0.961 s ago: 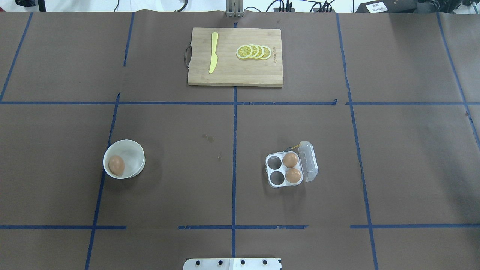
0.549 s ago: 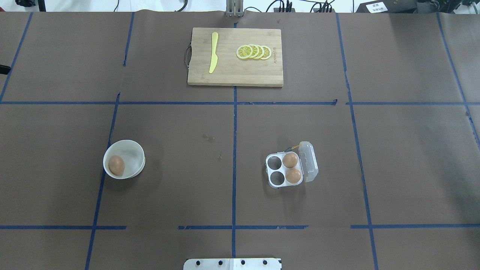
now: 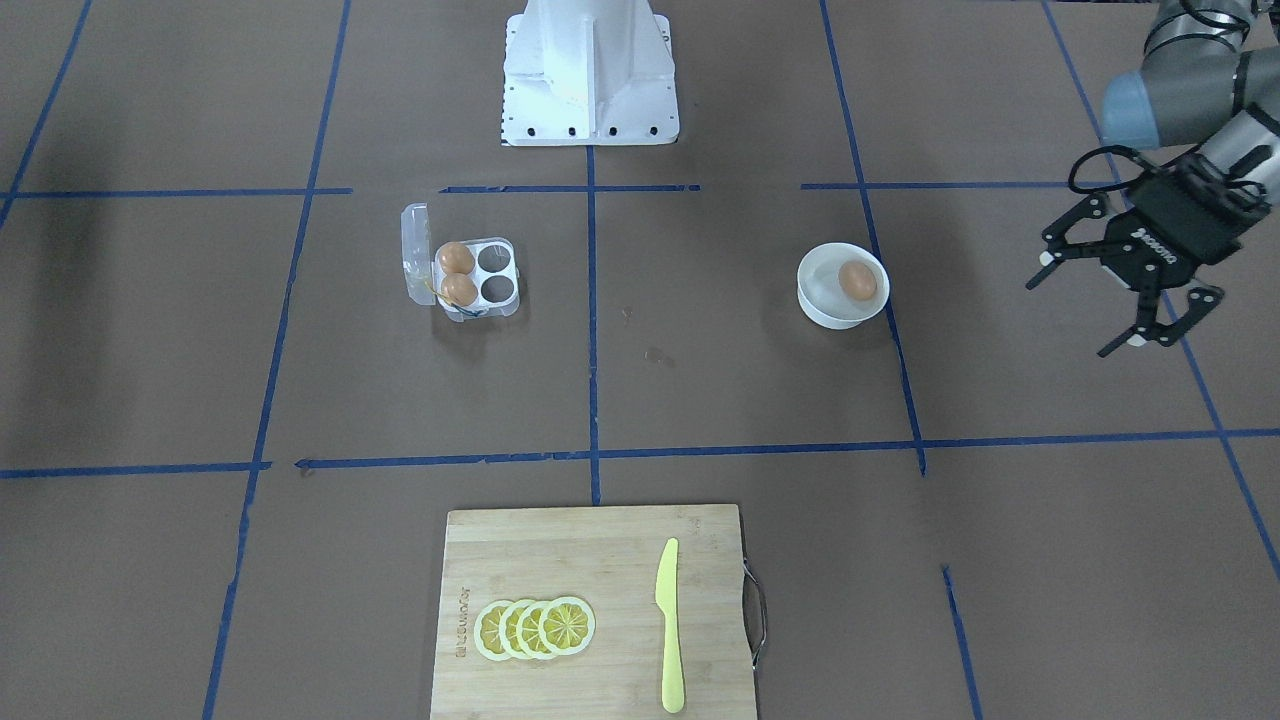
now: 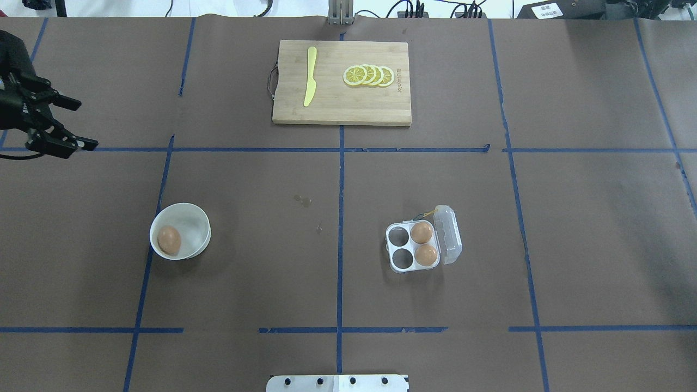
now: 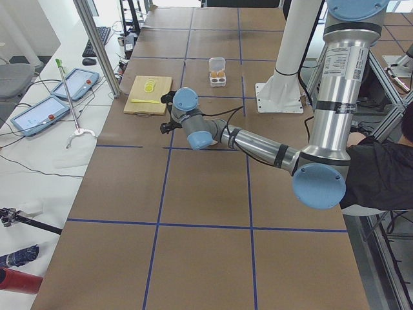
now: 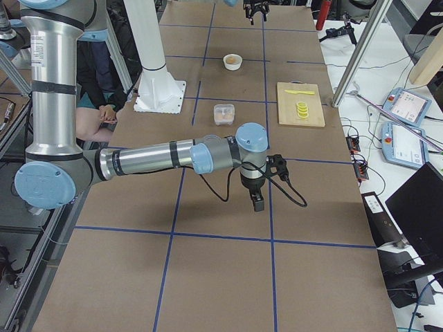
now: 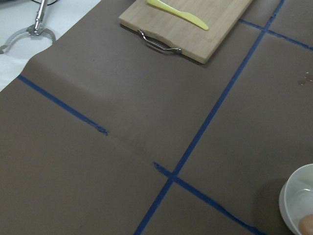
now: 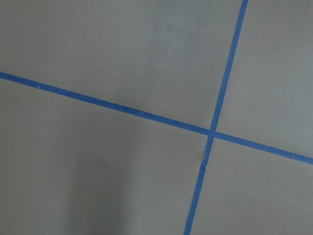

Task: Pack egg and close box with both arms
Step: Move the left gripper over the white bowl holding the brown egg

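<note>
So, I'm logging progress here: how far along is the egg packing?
Barely begun. Done: two eggs sit in the box, lid open, two cells empty. In hand: nothing; the left gripper hangs open above the table, away from the bowl. Left: lift the egg from the bowl, seat it in a cell, close the lid.

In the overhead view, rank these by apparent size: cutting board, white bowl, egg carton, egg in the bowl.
Largest: cutting board.
Next: egg carton and white bowl, too close to rank.
Smallest: egg in the bowl.
</note>
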You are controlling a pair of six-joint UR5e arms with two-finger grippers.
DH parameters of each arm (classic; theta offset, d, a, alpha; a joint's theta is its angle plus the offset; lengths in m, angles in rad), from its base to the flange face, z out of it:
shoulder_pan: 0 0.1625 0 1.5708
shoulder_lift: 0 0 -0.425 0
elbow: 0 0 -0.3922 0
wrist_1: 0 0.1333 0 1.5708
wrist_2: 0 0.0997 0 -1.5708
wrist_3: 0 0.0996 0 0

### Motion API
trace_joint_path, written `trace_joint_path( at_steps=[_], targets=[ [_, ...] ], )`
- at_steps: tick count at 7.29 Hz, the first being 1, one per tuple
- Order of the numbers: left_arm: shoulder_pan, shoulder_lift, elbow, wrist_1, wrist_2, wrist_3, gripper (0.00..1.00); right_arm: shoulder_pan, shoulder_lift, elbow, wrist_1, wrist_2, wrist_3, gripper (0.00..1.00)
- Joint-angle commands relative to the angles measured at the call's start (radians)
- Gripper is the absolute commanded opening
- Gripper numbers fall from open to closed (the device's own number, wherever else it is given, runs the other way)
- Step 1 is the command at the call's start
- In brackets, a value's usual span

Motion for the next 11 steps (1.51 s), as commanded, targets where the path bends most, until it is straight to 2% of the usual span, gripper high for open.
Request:
trace_joint_path(
  at_steps=[1, 2, 4, 5, 7, 9, 11],
  targets=[
    [0.148, -0.014, -0.042, -0.003, 0.096, 0.002, 1.00, 0.000, 0.000, -0.002, 0.000, 0.000, 0.001, 1.00],
    [0.210, -0.010, -0.053, -0.003, 0.182, 0.000, 1.00, 0.000, 0.000, -0.003, 0.000, 0.000, 0.001, 1.00],
    [0.293, -0.005, -0.038, 0.001, 0.247, 0.000, 0.99, 0.000, -0.002, -0.006, 0.000, 0.000, 0.001, 1.00],
    [0.317, -0.005, -0.025, 0.041, 0.252, -0.004, 0.98, 0.000, -0.002, -0.006, 0.000, 0.000, 0.001, 1.00],
    [0.319, -0.005, -0.012, 0.089, 0.250, -0.012, 0.82, 0.000, -0.005, -0.006, 0.000, 0.000, 0.001, 1.00],
    [0.325, -0.005, -0.005, 0.110, 0.250, -0.059, 0.87, 0.000, -0.005, -0.002, 0.000, 0.000, 0.001, 1.00],
    [0.351, -0.005, -0.004, 0.110, 0.250, -0.075, 0.82, 0.000, -0.005, -0.003, 0.000, 0.000, 0.001, 1.00]
  ],
)
